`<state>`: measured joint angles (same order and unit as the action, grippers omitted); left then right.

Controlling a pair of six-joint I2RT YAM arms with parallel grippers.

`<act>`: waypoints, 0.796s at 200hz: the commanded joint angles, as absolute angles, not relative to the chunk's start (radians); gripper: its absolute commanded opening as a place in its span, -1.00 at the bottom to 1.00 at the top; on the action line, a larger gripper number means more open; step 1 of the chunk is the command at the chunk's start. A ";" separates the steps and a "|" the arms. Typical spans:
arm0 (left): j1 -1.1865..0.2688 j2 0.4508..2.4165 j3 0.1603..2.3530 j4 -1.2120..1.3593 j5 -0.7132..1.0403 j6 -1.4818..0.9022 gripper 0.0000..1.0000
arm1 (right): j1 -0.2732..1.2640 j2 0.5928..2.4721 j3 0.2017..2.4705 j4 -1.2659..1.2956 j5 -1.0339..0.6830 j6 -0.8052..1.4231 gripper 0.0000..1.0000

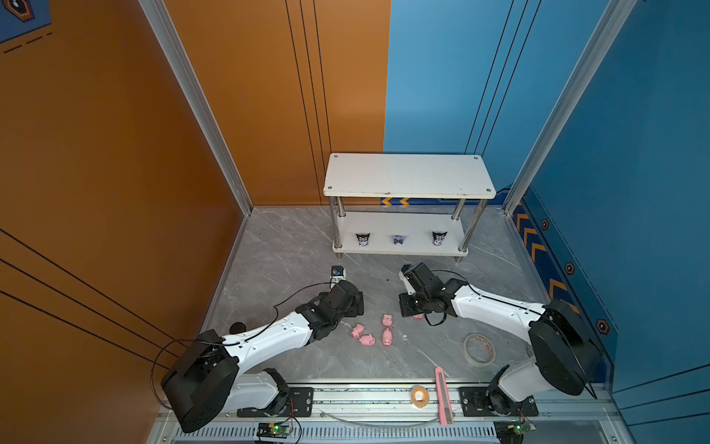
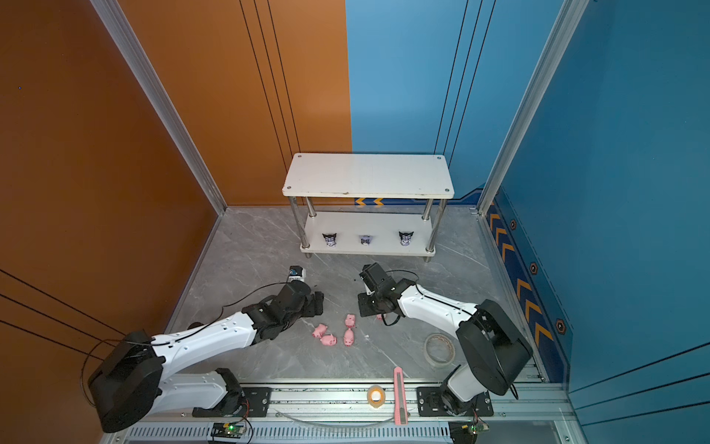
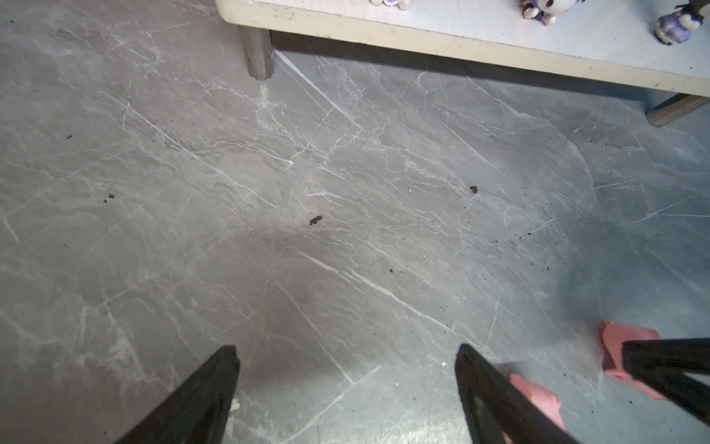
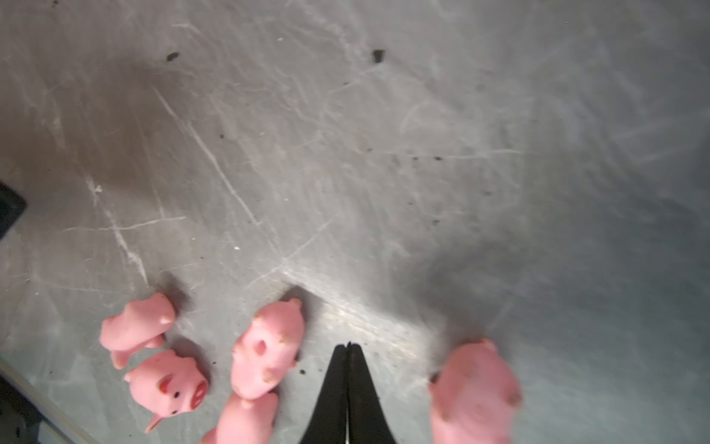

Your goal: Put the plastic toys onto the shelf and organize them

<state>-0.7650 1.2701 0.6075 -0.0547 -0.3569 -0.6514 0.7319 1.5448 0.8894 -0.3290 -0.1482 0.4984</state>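
Note:
The shelf (image 1: 407,175) (image 2: 367,173) stands at the back; three figurines (image 1: 398,240) (image 2: 365,240) sit in a row on its lower board (image 3: 461,42). Several pink pigs (image 1: 387,337) (image 2: 349,337) (image 4: 265,350) lie on the floor between the arms. One more pig (image 1: 418,316) (image 4: 474,392) is half hidden under my right arm. My left gripper (image 1: 355,303) (image 3: 345,350) is open over bare floor, just left of the pigs. My right gripper (image 1: 407,311) (image 4: 347,346) is shut and holds nothing, low between the pig cluster and the lone pig.
A clear tape roll (image 1: 478,349) lies at the front right. A small tape roll (image 1: 419,395) and a long pink utility knife (image 1: 442,396) rest on the front rail. Orange and blue walls close in the marble floor (image 1: 288,246).

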 commanded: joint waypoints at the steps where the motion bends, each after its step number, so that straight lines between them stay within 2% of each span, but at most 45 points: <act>1: -0.769 1.272 0.609 -0.053 -0.330 -0.663 0.77 | 0.738 1.559 0.902 -0.287 -0.186 0.551 -0.86; 8: -0.776 1.273 0.609 -0.050 -0.324 -0.661 0.75 | 0.731 1.542 0.897 -0.287 -0.183 0.550 -0.86; 12: -0.780 1.273 0.610 -0.049 -0.321 -0.657 0.64 | 0.724 1.527 0.892 -0.292 -0.177 0.547 -0.86; 23: -0.789 1.280 0.620 -0.050 -0.315 -0.647 0.50 | 0.708 1.483 0.879 -0.309 -0.164 0.539 -0.86; 38: -0.800 1.298 0.641 -0.061 -0.318 -0.642 0.43 | 0.661 1.413 0.855 -0.354 -0.138 0.527 -0.81; 46: -0.804 1.310 0.651 -0.061 -0.320 -0.643 0.42 | 0.653 1.379 0.840 -0.382 -0.106 0.518 -0.70; 68: -0.809 1.344 0.664 -0.028 -0.313 -0.652 0.41 | 0.654 1.321 0.807 -0.472 0.018 0.500 -0.15; 93: -0.815 1.398 0.688 0.003 -0.292 -0.659 0.41 | 0.688 1.308 0.766 -0.503 0.091 0.509 0.12; 129: -0.832 1.463 0.740 -0.019 -0.264 -0.652 0.37 | 0.810 1.341 0.753 -0.488 0.196 0.512 0.14; 159: -0.847 1.458 0.746 -0.052 -0.290 -0.649 0.37 | 0.848 1.399 0.773 -0.489 0.252 0.489 0.10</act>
